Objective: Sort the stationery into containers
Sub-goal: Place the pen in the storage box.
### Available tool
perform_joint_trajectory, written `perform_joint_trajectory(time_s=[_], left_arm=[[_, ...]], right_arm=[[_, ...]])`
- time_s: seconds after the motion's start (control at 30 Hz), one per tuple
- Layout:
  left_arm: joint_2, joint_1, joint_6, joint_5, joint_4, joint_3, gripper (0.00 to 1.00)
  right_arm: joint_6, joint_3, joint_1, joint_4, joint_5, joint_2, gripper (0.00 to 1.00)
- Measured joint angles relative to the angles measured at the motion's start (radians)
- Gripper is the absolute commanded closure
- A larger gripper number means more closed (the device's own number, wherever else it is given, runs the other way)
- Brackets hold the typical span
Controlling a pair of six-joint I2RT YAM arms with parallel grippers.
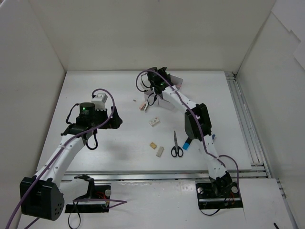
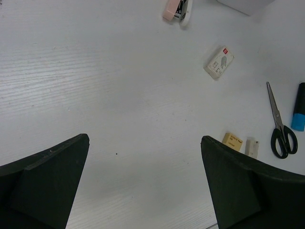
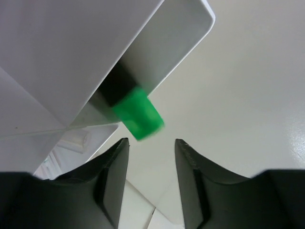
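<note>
My right gripper (image 1: 159, 87) is open over the white containers (image 1: 170, 91) at the back of the table. In the right wrist view a green highlighter (image 3: 138, 113), blurred, lies just beyond the open gripper (image 3: 151, 143), against a bin wall (image 3: 181, 43) and free of the jaws. My left gripper (image 1: 114, 118) is open and empty above bare table (image 2: 145, 152). On the table lie a pink piece (image 1: 143, 107), a boxed white eraser (image 1: 153, 121), a tan eraser (image 1: 153, 145), a white eraser (image 1: 160, 151), black-handled scissors (image 1: 176, 145) and a blue highlighter (image 1: 187, 142).
The left wrist view shows the boxed eraser (image 2: 219, 62), scissors (image 2: 281, 124), blue highlighter (image 2: 299, 107), tan eraser (image 2: 232, 141), pink piece (image 2: 175, 8) and a container corner (image 2: 245, 5). White walls enclose the table. A rail (image 1: 243, 119) runs along the right side.
</note>
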Motion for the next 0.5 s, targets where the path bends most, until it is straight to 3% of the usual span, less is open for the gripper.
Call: perform_joint_trajectory(time_s=[0.23,0.33,0.4,0.43,0.5], left_arm=[[-0.001,0.0,0.0,0.014,0.0,0.0,0.01],[-0.01,0.0,0.0,0.019,0.0,-0.001,0.01],[-0.024,0.0,0.0,0.022,-0.001,-0.003,0.01],[-0.035,0.0,0.0,0.024,-0.001,-0.003,0.01],[-0.056,0.0,0.0,0.03,-0.001,-0.003,0.01]], right_arm=[[0.008,0.0,0.017,0.009,0.012,0.0,0.43],[0.043,0.0,0.031,0.016,0.014,0.0,0.3],[0.096,0.002,0.042,0.028,0.012,-0.005,0.16],[0.128,0.002,0.049,0.031,0.009,-0.014,0.02],[0.217,-0.01,0.066,0.049,0.0,-0.05,0.02]])
